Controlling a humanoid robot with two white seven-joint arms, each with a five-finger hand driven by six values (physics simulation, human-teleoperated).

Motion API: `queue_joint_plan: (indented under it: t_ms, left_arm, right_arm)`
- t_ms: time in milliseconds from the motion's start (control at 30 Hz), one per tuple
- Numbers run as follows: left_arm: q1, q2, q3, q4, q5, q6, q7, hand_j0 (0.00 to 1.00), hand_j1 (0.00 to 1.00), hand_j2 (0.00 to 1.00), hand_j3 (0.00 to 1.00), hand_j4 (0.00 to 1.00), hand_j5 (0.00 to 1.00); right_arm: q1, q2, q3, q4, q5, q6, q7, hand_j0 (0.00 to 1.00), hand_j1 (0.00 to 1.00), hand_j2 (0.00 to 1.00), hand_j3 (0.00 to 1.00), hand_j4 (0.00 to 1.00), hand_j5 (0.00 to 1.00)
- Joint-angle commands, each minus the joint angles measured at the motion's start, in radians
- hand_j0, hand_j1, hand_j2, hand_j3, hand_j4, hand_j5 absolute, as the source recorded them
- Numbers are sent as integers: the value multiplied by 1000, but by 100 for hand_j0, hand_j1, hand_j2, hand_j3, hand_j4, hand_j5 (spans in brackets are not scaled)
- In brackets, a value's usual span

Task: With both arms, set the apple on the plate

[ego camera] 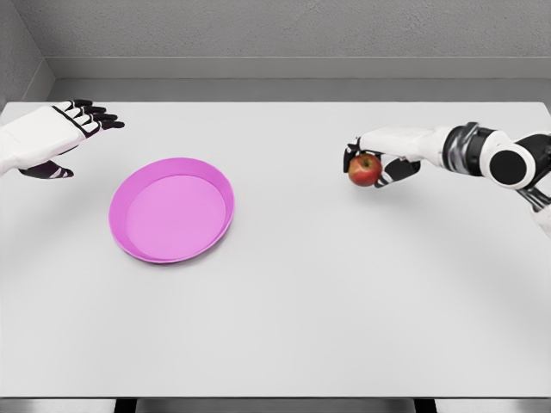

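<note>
Right hand (392,155) came in from the right edge, fingers curled around the red apple (365,169), thumb and fingertips gripping it; apple possibly just lifted off the white table (344,310), contact hard to judge from this angle. Pink plate (171,209) sat well to that hand's left, empty. Left hand (60,138) hovered beyond the plate's far-left side, fingers spread wide, holding nothing, apart from the plate
</note>
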Motion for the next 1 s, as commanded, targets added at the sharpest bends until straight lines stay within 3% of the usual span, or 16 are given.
queue_joint_plan:
  t_ms: [0, 500, 767, 833, 967]
  left_arm:
    - [0, 1, 0, 0, 6, 1, 0, 100, 100, 100, 100, 100, 100]
    - [2, 1, 2, 0, 6, 1, 0, 100, 100, 100, 100, 100, 100]
    - [2, 1, 2, 0, 6, 1, 0, 100, 100, 100, 100, 100, 100]
    - [2, 1, 2, -2, 6, 1, 0, 100, 100, 100, 100, 100, 100]
    - [2, 1, 2, -2, 6, 1, 0, 100, 100, 100, 100, 100, 100]
  right_arm:
    - [0, 3, -4, -30, -2, 0, 0, 47, 47, 47, 47, 47, 47]
    - [29, 131, 28, -49, -3, 2, 0, 47, 47, 47, 47, 47, 47]
    - [29, 141, 34, -44, -2, 5, 0, 47, 47, 47, 47, 47, 47]
    - [29, 146, 39, -44, -2, 58, 0, 100, 100, 100, 100, 100, 100]
    - [29, 148, 39, -47, -2, 58, 0, 100, 100, 100, 100, 100, 100]
